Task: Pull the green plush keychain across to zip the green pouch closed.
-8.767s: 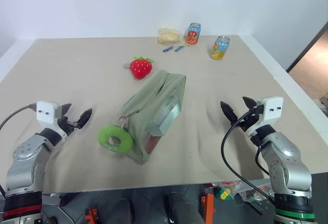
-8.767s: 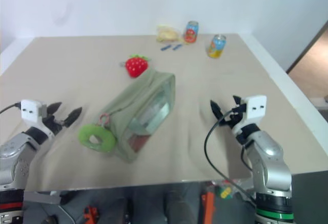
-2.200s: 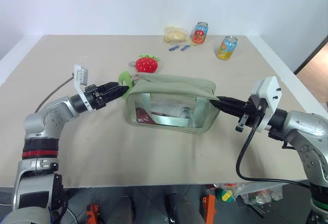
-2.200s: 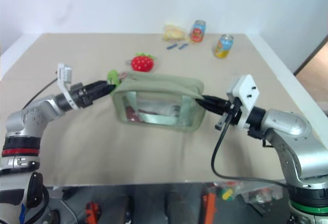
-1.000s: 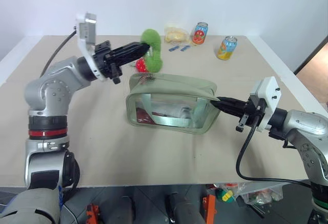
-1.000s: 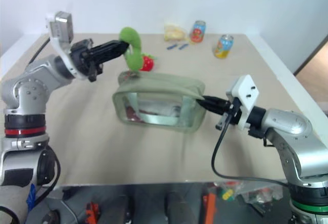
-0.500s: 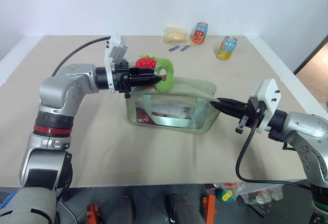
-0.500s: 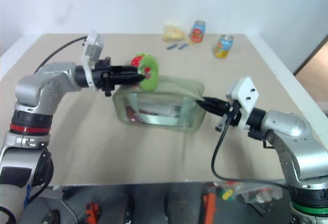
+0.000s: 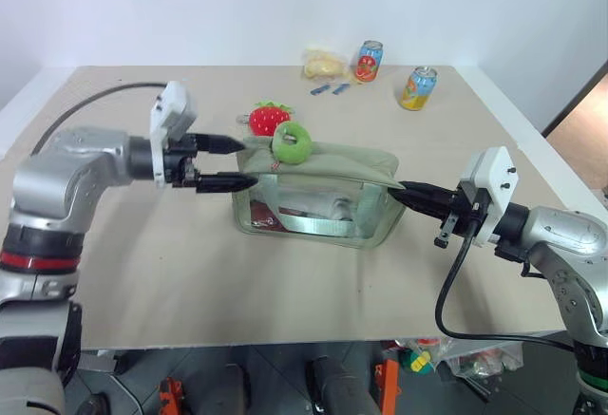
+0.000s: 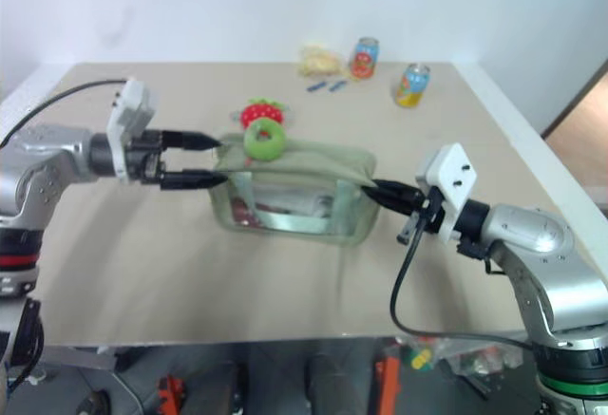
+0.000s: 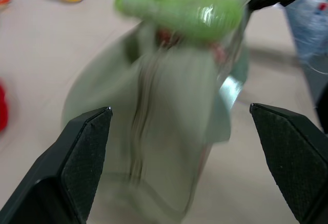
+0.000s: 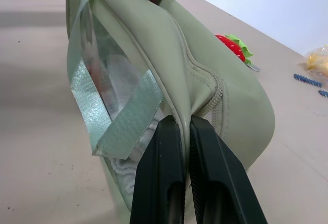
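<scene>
In my left wrist view the green pouch [image 11: 154, 126] and the green plush keychain [image 11: 177, 8] smear into blur, so I cannot read the zipper there. Through the pouch's clear panel [image 9: 313, 211] the red items are too small to name. My right arm [image 9: 570, 273] runs off the picture's edge.

The right end effector [image 12: 183, 131] pinches the green pouch [image 12: 225, 101] end seam.

A beige worktop [image 9: 142, 273] carries a green pouch [image 9: 318, 197] near its middle. Just behind the pouch lies a red strawberry plush [image 9: 267, 118]. Along the far edge sit two drink cans [image 9: 369, 61], a yellow packet [image 9: 324, 62] and small blue items [image 9: 328, 89].
</scene>
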`<state>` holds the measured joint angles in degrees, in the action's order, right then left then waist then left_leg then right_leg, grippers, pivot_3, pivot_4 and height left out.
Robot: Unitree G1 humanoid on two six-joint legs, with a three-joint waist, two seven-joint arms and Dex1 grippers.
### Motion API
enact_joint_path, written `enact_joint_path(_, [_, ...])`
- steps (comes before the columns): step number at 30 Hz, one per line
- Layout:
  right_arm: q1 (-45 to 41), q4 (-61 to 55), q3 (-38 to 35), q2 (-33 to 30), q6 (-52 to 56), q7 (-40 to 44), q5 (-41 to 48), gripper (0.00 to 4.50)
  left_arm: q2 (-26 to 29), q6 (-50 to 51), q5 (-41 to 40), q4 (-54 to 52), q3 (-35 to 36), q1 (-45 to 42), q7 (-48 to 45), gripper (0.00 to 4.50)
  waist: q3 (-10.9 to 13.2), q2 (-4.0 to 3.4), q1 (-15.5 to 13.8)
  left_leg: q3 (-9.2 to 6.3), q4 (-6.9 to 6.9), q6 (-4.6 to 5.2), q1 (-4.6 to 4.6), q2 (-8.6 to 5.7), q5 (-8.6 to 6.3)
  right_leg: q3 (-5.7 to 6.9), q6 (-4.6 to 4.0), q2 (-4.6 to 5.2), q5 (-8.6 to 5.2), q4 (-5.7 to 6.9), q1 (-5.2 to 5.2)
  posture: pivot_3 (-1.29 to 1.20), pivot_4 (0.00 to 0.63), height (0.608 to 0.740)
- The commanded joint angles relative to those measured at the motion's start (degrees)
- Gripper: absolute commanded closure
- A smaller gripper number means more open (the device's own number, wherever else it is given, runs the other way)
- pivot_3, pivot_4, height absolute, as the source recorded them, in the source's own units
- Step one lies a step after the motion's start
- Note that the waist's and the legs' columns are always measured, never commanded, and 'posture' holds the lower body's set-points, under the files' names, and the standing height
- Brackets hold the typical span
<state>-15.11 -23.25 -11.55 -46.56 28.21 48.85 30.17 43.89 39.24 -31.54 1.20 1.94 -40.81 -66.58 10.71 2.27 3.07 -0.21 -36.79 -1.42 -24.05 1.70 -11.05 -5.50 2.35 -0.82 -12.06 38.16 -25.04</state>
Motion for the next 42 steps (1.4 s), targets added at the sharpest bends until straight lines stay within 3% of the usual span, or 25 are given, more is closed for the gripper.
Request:
enact_joint_path(1, [-1.2,0.2,0.3,-0.2,-0.7,0.6,-0.1,4.50,-2.0,-1.7,-2.2,-5.3,6.0,2.3,5.2,0.03,0.0,0.00,0.0,0.02,-0.01,0.00,0.00,0.00,0.00,-0.01,0.00,0.02,0.00,0.00,0.00,0.00,0.150,0.740])
enact_joint_path(4, [-1.9,0.7,0.7,-0.2,-0.7,0.9,-0.2,4.50,-4.7,-2.3,-2.5,-8.1,6.2,5.5,7.9,0.03,0.0,0.00,-0.1,0.05,-0.06,0.00,0.00,-0.01,0.00,-0.03,0.04,0.03,0.03,-0.01,0.03,0.00,0.150,0.740])
enact_joint_path(5, [-2.1,0.9,0.8,-0.2,-0.7,1.0,-0.2,4.50,-5.6,-2.4,-2.6,-8.6,6.2,6.3,8.7,0.42,0.0,0.00,-0.2,0.05,-0.07,0.00,0.01,-0.02,0.00,-0.03,0.07,0.04,0.04,0.00,0.04,0.00,0.150,0.740])
enact_joint_path(7, [-2.5,1.0,0.9,-0.2,-0.5,1.1,-0.2,4.50,-7.2,-2.5,-3.2,-9.4,6.6,7.5,10.0,0.69,0.0,0.00,-0.1,0.07,-0.07,0.00,0.04,-0.02,0.00,-0.05,0.09,0.03,0.06,0.00,0.04,0.00,0.150,0.740])
enact_joint_path(16, [-3.4,1.0,0.6,-0.5,1.7,1.1,0.8,4.50,-7.7,-4.1,-1.7,-9.0,5.4,10.4,11.6,3.90,0.0,0.00,-0.1,0.07,-0.06,0.02,0.06,0.02,0.01,-0.06,0.04,-0.01,0.11,0.00,0.04,0.00,0.150,0.740])
enact_joint_path(17, [-3.7,0.8,0.4,-0.6,3.0,1.5,2.1,3.90,-7.8,-4.3,-1.6,-8.7,5.1,10.1,11.5,4.28,0.0,0.00,-0.1,0.07,-0.07,0.01,0.05,0.01,0.01,-0.05,0.04,-0.01,0.11,0.00,0.03,0.00,0.150,0.740])
enact_joint_path(18, [-4.0,0.6,0.1,-0.6,3.8,1.7,2.9,3.72,-7.9,-4.4,-1.5,-8.5,4.9,9.9,11.4,4.40,0.0,0.00,-0.1,0.08,-0.07,0.01,0.06,0.01,0.01,-0.06,0.03,-0.01,0.10,0.00,0.04,0.00,0.150,0.740])
enact_joint_path(28, [-19.6,-4.3,3.7,-3.7,10.1,2.3,7.1,0.48,-8.7,-4.4,-2.2,-7.6,3.2,8.0,9.3,4.50,0.0,-0.02,-0.3,0.13,-0.04,0.02,0.03,0.01,0.01,-0.08,0.00,0.00,0.10,-0.01,-0.01,0.00,0.150,0.740])
enact_joint_path(34, [-30.2,-1.7,12.9,4.6,11.1,-2.4,4.0,0.48,-10.5,-3.1,-3.5,-9.3,2.4,7.6,9.8,4.50,0.0,-0.02,-0.4,0.16,-0.05,0.02,-0.08,-0.04,0.01,-0.11,0.05,0.07,0.13,-0.04,-0.06,0.00,0.150,0.740])
enact_joint_path(42, [-32.9,4.8,19.2,11.9,5.7,-4.3,-4.2,0.48,-11.3,-2.2,-4.3,-10.5,2.9,7.7,11.3,4.50,0.0,0.00,-0.4,0.12,-0.04,0.02,-0.22,-0.04,0.01,-0.07,0.05,0.08,0.12,-0.05,-0.14,0.00,0.150,0.740])
